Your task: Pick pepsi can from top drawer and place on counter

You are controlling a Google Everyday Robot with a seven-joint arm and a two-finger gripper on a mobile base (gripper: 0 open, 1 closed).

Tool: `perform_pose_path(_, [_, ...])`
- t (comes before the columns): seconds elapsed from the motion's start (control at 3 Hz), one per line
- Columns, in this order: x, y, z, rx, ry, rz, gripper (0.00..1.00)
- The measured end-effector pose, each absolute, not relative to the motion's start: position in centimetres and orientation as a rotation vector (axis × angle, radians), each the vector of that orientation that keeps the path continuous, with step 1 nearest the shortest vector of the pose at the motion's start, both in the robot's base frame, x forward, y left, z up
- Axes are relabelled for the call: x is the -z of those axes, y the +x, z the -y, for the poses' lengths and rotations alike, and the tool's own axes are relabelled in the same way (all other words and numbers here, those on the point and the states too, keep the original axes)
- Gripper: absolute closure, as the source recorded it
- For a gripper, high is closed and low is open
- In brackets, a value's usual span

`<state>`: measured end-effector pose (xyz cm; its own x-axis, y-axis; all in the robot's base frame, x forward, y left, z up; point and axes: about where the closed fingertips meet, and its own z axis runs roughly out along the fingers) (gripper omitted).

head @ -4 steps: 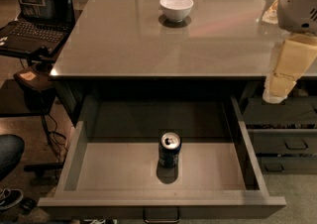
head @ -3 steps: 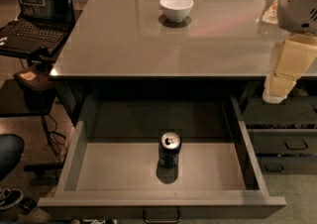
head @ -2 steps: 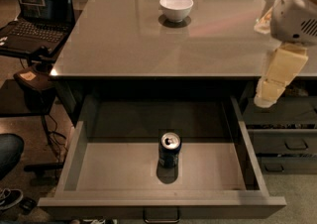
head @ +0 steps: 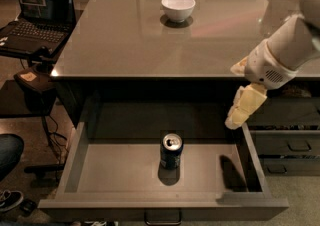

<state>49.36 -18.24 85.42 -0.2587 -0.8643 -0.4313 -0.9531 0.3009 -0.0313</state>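
1. At the far left, an open laptop (head: 37, 7) with a lit screen, on a small dark side table (head: 20, 50) just beside the left edge of the counter.
2. In the near left corner, a dark-clad knee (head: 7, 155) and a shoe (head: 9, 201) on the floor.
3. Across the far middle, the counter (head: 125, 40) — glossy grey-brown and reflective, with its thin near edge running left to right above the drawer.
4. On the far part of the counter, a little right of centre, a white bowl (head: 178, 7), upright, with a dark shadow under it.
5. Below the counter's near edge, the top drawer (head: 100, 170), pulled wide open toward the near side; low grey walls, flat floor, dark curved handle (head: 162, 217) at the middle of the front panel.
6. On the drawer floor, about midway between left and right walls, the pepsi can (head: 171, 151) — upright, dark blue, silver top and pull tab facing up, apart from every wall.
7. Right of the can, a dark shadow (head: 230, 172) on the floor near the right wall.
8. Above the far right part of the drawer, just under the counter's near edge, the gripper (head: 235, 117): pale yellow, pointing down and to the left, well apart from the can. Spread or pressed together: spread.
9. Behind it, the white arm (head: 285, 50), rising to the right across the counter's right side.
10. At the far right, narrower dark drawers (head: 287, 145) with small handles, closed.
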Motion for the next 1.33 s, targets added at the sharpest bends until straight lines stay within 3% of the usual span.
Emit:
perform_pose_path(0.67, [-84.4,49.2,18.3,-0.354,-1.605,-2.21,0.0])
perform_pose_path(1.0, [-78.6,47.3,18.0,-0.557,-1.556,-2.225,0.0])
perform_pose_path(1.33, [-78.6,47.3,18.0,-0.557,-1.557,-2.225,0.0])
